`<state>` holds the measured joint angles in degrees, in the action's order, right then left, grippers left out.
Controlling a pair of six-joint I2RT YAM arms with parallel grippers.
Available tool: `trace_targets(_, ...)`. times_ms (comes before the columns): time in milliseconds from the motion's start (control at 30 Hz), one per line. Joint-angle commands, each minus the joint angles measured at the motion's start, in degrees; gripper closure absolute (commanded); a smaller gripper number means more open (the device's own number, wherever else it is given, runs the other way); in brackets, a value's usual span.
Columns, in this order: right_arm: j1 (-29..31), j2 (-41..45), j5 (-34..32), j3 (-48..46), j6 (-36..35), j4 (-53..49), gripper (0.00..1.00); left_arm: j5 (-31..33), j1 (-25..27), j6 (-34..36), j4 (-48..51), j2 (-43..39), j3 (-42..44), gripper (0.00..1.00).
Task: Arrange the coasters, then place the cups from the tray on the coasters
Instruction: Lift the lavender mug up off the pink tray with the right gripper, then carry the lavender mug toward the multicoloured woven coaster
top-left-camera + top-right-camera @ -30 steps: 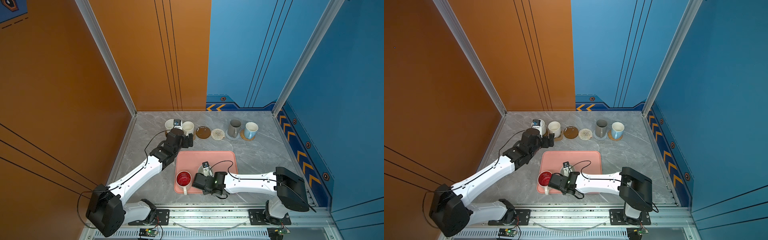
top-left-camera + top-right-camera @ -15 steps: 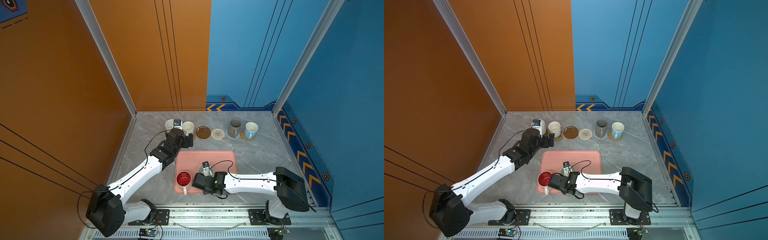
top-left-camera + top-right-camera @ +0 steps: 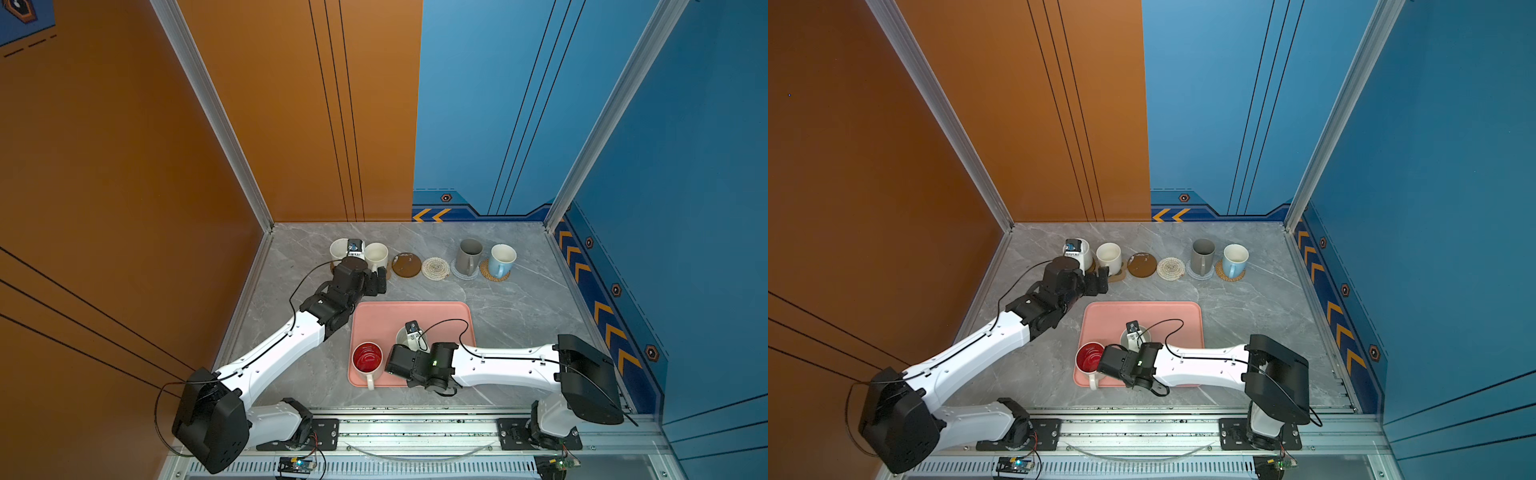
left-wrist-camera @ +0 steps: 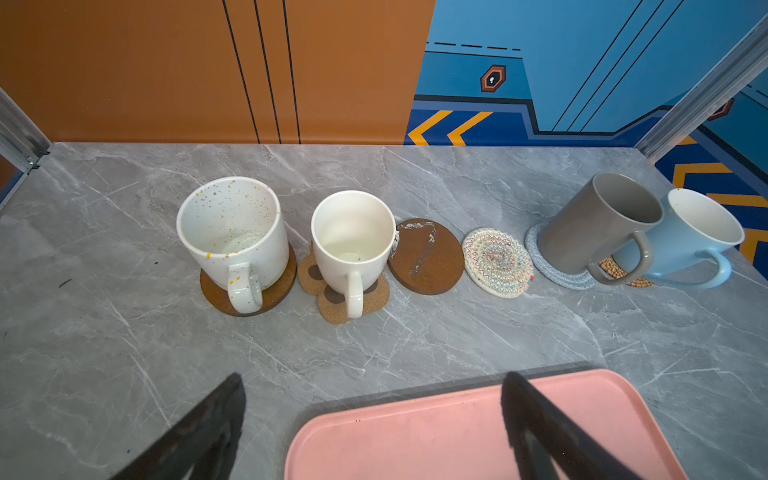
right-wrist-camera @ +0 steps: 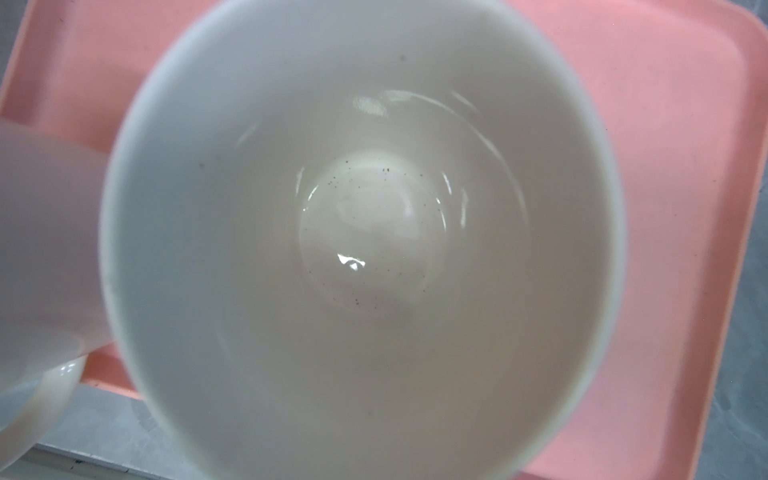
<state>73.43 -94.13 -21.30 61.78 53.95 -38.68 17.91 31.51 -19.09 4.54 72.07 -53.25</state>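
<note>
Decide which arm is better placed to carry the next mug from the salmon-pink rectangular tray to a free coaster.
Probably right: the right gripper is shut at the pale ceramic mug on the tray, while the open left gripper hangs empty beyond it.

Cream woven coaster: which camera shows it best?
The left wrist view: the cream woven coaster lies bare and close, its coloured zigzags clear. In both top views the coaster is small, pattern lost. The right wrist view misses it, filled by a pale mug and the pink tray.
</note>
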Motion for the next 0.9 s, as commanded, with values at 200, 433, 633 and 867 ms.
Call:
trace_targets(200,-2.32,4.19,-3.93,1.62,-2.74,-1.33,1.00,-0.95,-0.49,-0.07,1.18,0.37,-1.24,0.04)
trace_targets(433,-5.34,6.70,-4.24,1.61,-5.52,-1.40,1.00,-0.87,-0.56,-0.07,1.37,0.15,-1.22,0.04)
trace_targets(633,-8.10,9.19,-4.78,1.92,-8.25,-1.06,1.00,-0.84,-0.53,-0.07,1.36,0.18,-1.21,0.04)
trace_targets(867,-13.28,11.49,-3.62,3.01,-12.97,0.17,1.00,-0.69,-0.51,-0.07,1.35,0.20,-1.24,0.04)
